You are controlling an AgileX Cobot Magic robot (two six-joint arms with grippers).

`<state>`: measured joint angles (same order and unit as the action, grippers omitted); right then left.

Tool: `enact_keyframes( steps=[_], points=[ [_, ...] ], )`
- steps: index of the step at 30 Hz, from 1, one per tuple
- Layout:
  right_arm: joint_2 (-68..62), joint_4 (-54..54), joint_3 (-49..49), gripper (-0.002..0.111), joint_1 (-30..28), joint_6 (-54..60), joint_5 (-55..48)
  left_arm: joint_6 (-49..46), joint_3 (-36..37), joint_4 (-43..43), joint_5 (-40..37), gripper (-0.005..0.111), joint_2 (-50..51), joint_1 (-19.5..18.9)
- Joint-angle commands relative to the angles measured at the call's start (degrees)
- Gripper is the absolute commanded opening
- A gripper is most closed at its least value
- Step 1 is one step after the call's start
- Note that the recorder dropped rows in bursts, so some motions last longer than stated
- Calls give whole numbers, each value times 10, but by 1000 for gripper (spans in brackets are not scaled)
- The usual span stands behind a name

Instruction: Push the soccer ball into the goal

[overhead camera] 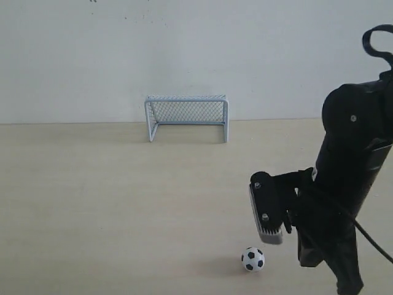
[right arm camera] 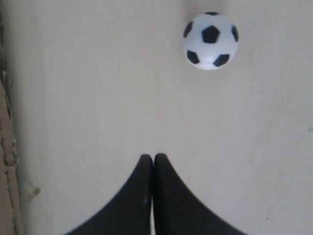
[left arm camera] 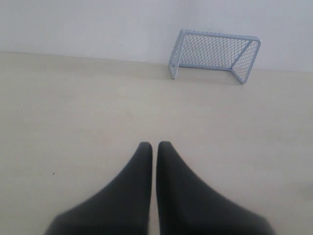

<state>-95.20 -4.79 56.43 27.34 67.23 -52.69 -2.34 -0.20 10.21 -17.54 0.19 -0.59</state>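
The soccer ball (overhead camera: pixel 252 259), white with black patches, rests on the pale wooden table near its front edge. It lies just below the right arm's wrist camera (overhead camera: pixel 268 210). In the right wrist view the soccer ball (right arm camera: pixel 211 40) lies ahead of my right gripper (right arm camera: pixel 153 156) and off to one side, apart from it. That gripper is shut with nothing in it. The goal (overhead camera: pixel 186 117) stands far back against the wall with its mouth facing the table. My left gripper (left arm camera: pixel 154 144) is shut and empty above bare table, with the goal (left arm camera: pixel 215 55) far ahead of it.
The black right arm (overhead camera: pixel 353 153) fills the right side of the exterior view. A white wall (overhead camera: pixel 184 49) closes off the table behind the goal. A table edge (right arm camera: pixel 6 147) shows in the right wrist view. The left arm is outside the exterior view.
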Motion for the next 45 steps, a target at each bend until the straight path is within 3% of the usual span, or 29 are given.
enact_keyframes(
  steps=[1, 5, 21, 45],
  points=[
    [-3, -6, 4, 0, 4, 136, -20, -3, 2, -2, 2, 4, -2, -2],
    [-3, -51, 4, 0, 4, 237, -28, -3, 2, -2, 2, 4, -2, -2],
    [-67, -90, 4, 0, 6, 198, 12, -3, 2, -2, 2, 4, -2, -2],
    [-86, -94, 4, 0, 6, 308, 57, -3, 2, -2, 2, 4, -2, -2]
  ],
)
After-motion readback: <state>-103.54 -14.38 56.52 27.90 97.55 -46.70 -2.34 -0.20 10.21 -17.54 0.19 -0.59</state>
